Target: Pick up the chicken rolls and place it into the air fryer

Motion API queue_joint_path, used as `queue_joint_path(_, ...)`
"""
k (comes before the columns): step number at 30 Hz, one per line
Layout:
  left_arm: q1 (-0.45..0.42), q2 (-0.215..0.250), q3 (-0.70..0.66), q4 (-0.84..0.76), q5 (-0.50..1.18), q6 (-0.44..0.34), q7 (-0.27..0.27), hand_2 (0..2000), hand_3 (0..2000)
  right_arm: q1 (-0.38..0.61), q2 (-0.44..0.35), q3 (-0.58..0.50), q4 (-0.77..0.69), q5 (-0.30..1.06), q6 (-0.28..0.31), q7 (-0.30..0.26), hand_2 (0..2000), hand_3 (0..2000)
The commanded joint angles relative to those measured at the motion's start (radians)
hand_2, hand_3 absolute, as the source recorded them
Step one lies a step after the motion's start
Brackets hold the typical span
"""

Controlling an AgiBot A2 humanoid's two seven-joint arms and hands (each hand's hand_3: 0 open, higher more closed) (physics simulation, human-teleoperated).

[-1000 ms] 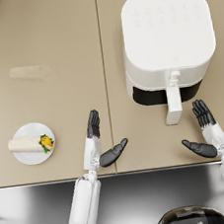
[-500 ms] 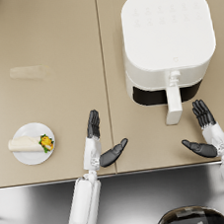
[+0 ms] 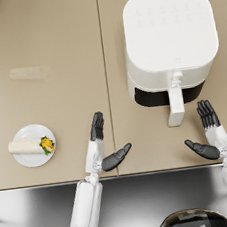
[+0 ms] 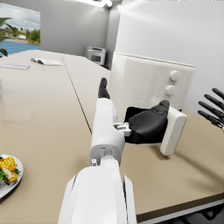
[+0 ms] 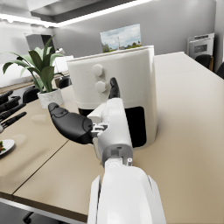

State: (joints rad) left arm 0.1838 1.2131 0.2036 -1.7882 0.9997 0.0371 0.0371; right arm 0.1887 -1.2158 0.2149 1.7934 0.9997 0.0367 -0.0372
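Only the hands have shifted slightly over the last second: the left robot hand [image 3: 101,150] and right robot hand [image 3: 209,135] remain spread wide and empty, while the pale chicken roll [image 3: 28,145] lies untouched on its small round white plate [image 3: 36,157], well apart from the white boxy air fryer [image 3: 169,40] on the beige tabletop [image 3: 57,92], so the pickup has not begun.

No text, label, brand, number or sign can be read in any view. The air fryer [image 3: 170,38], ahead of both hands, carries faint marks on its top and 2 plain knobs, all too small to make out.
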Motion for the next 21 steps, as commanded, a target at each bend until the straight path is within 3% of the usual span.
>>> queue_joint_path(1,0.001,0.003,-0.083,-0.035,0.000,-0.011,-0.010,0,0,0.010,-0.009,-0.019,0.031,0.000,-0.010,0.011,0,0)
queue_joint_path(7,-0.050,0.008,-0.220,-0.077,0.000,-0.034,-0.033,0,0,0.016,-0.033,0.032,0.062,0.000,-0.033,0.034,0,0)
queue_joint_path(14,-0.091,0.025,-0.352,-0.143,0.311,-0.037,-0.037,0,0,0.003,-0.047,0.040,0.093,0.254,-0.036,0.037,0,0)
queue_joint_path(21,-0.088,0.030,-0.478,-0.160,0.625,-0.037,-0.037,0,0,0.002,-0.065,0.041,0.068,0.327,-0.037,0.037,0,0)
